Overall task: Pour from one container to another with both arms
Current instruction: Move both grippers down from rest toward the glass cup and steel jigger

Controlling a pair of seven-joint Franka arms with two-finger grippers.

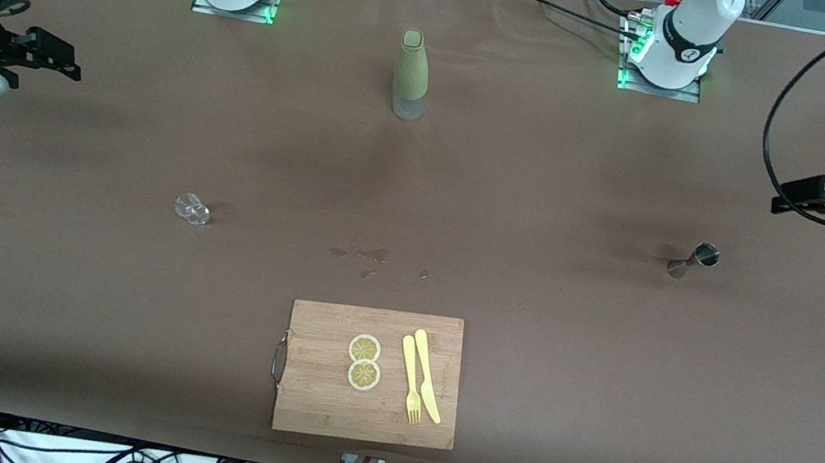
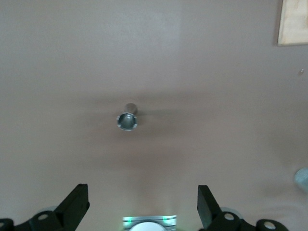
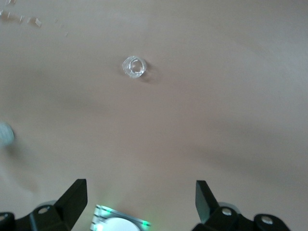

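A small clear glass (image 1: 192, 209) (image 3: 134, 67) stands on the brown table toward the right arm's end. A steel hourglass jigger (image 1: 694, 259) (image 2: 127, 119) stands toward the left arm's end. My right gripper (image 1: 51, 54) (image 3: 140, 199) hangs open and empty high over the table's edge at its own end, well away from the glass. At the other end my left gripper (image 1: 803, 194) (image 2: 143, 204) hangs the same way, open and empty, up above the table near the jigger.
A tall olive-green bottle (image 1: 412, 74) stands mid-table between the two arm bases. A wooden cutting board (image 1: 307, 397) with two lemon slices (image 1: 364, 361), a yellow fork and a knife (image 1: 424, 385) lies near the front edge. Small wet spots (image 1: 367, 257) mark the cloth.
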